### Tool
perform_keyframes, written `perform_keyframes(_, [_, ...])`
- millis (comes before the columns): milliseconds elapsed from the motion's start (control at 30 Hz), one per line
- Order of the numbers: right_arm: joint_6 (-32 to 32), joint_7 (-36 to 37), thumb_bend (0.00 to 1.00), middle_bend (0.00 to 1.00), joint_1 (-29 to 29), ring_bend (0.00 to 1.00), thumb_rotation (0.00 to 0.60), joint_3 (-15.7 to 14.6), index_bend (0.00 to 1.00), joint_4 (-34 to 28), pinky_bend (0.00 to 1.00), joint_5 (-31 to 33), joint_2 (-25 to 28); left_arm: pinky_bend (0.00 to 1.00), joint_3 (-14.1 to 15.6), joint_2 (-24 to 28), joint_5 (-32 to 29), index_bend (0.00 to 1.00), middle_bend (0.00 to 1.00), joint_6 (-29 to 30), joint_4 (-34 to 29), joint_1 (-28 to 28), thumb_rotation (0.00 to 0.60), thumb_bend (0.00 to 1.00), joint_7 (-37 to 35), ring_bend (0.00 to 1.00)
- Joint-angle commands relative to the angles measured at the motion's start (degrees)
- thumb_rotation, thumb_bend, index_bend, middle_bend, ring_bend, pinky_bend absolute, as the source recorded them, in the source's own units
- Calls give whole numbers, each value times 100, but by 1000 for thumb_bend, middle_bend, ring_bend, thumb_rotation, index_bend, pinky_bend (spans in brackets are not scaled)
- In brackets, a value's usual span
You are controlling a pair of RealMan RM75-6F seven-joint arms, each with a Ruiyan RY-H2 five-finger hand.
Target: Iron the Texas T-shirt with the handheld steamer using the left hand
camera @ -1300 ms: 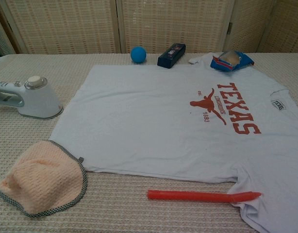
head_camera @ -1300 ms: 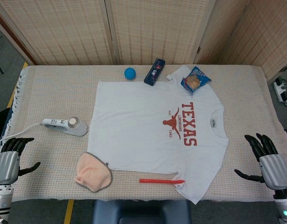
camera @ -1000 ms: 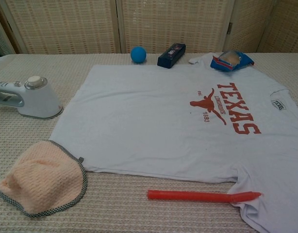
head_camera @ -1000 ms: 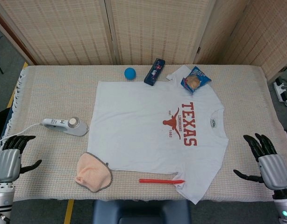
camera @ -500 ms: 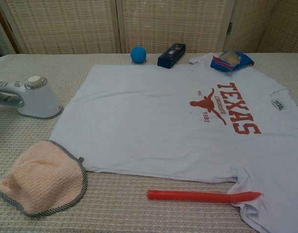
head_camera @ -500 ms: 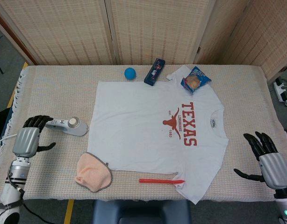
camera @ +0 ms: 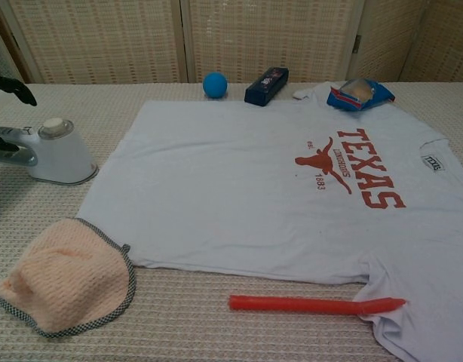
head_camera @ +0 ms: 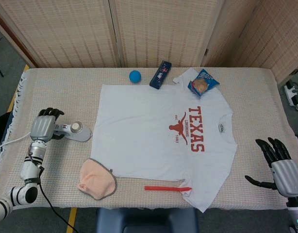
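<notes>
Now the left hand [head_camera: 42, 127] sits over the handle of the steamer [head_camera: 74, 131], having come in from the near-left edge of the tabletop [head_camera: 52, 92], where it hovered with fingers spread a second ago. In the head view its fingers curl over the handle's far side, and the chest view shows dark fingertips [camera: 13, 87] above and beside the handle at the frame's left edge. Whether they are truly clamped on it I cannot tell; the steamer lies flat on its plate in the same spot, so no lift has begun. Its cord [head_camera: 10, 141] trails off to the left.

The T-shirt [head_camera: 158, 141] lies spread flat mid-table, just right of the steamer, print up. A peach cloth [head_camera: 95, 179] touches its near-left corner, a red stick [head_camera: 166, 188] lies partly on its near sleeve, and a snack bag [head_camera: 203, 83] rests on its far sleeve. A blue ball [head_camera: 134, 75] and a dark box [head_camera: 160, 74] sit just beyond the far hem.

The right hand [head_camera: 280, 167] hangs at the near-right edge, fingers apart, holding nothing, barely shifted.

So the reach looks finished and the grasp is the step in hand; next I would expect the fingers to close firmly, then a short carry rightward onto the shirt.
</notes>
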Motion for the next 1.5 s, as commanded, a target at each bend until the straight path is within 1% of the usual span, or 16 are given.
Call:
perform_keyframes(33, [-26, -15, 55, 112, -4, 8, 399, 4, 0, -12, 45, 25, -9, 203, 7, -252, -256, 374, 313, -363, 425, -221, 600, 138, 62, 201])
perform_keyframes(200, [-108, -46, 55, 112, 9, 8, 398, 11, 0, -17, 45, 64, -33, 220, 62, -516, -345, 437, 384, -563, 912, -342, 600, 165, -38, 255])
perform_keyframes(300, [-191, -54, 56, 112, 32, 8, 397, 3, 0, -20, 46, 81, -53, 257, 78, -686, -271, 494, 472, -568, 1225, -391, 600, 191, -254, 325])
perform_keyframes(367, [-278, -70, 56, 112, 56, 8, 396, -18, 0, -21, 46, 83, -75, 321, 101, -796, -203, 555, 580, -609, 1444, -424, 600, 213, -436, 420])
perform_keyframes(533, [-560, -124, 55, 110, 145, 8, 402, -109, 0, -24, 46, 54, -161, 472, 156, -1031, 19, 683, 738, -628, 1903, -478, 600, 261, -951, 583])
perform_keyframes(667, [-921, -174, 56, 109, 266, 8, 402, -220, 0, -2, 46, 31, -279, 598, 240, -1213, 270, 751, 820, -688, 2242, -514, 600, 294, -1557, 676])
perform_keyframes(833, [-1422, -292, 56, 105, 482, 8, 398, -341, 0, 11, 46, -22, -406, 650, 379, -1472, 608, 817, 893, -603, 2676, -555, 600, 321, -2143, 748])
perform_keyframes(900, [-1639, -300, 72, 95, 598, 8, 395, -365, 0, 7, 46, -32, -460, 668, 417, -1580, 728, 851, 928, -541, 2846, -567, 600, 329, -2423, 781])
perform_keyframes(967, [-1892, -306, 121, 87, 732, 5, 396, -386, 0, -9, 46, -26, -522, 678, 437, -1671, 830, 882, 961, -451, 2988, -571, 600, 338, -2721, 811])
perform_keyframes(1067, [-2373, -360, 248, 69, 967, 0, 400, -476, 0, -34, 46, -52, -617, 683, 465, -1745, 975, 915, 993, -268, 3131, -564, 600, 343, -3101, 841])
perform_keyframes(1167, [-2828, -388, 354, 55, 1206, 0, 405, -555, 0, 9, 41, -88, -748, 685, 483, -1722, 1122, 935, 1000, -18, 3114, -550, 600, 343, -3427, 863])
perform_keyframes(1267, [-3056, -340, 430, 46, 1379, 0, 422, -561, 0, 109, 11, -112, -895, 685, 503, -1602, 1282, 939, 1000, 308, 2882, -527, 600, 343, -3623, 871])
perform_keyframes(1400, [-3202, -212, 456, 43, 1538, 0, 424, -567, 0, 333, 0, -151, -1073, 685, 503, -1405, 1462, 936, 1000, 792, 2265, -483, 600, 343, -3562, 868])
perform_keyframes(1500, [-3295, -140, 465, 40, 1643, 0, 425, -616, 0, 475, 0, -221, -1186, 685, 484, -1268, 1564, 932, 1000, 1076, 1710, -484, 600, 341, -3276, 865])
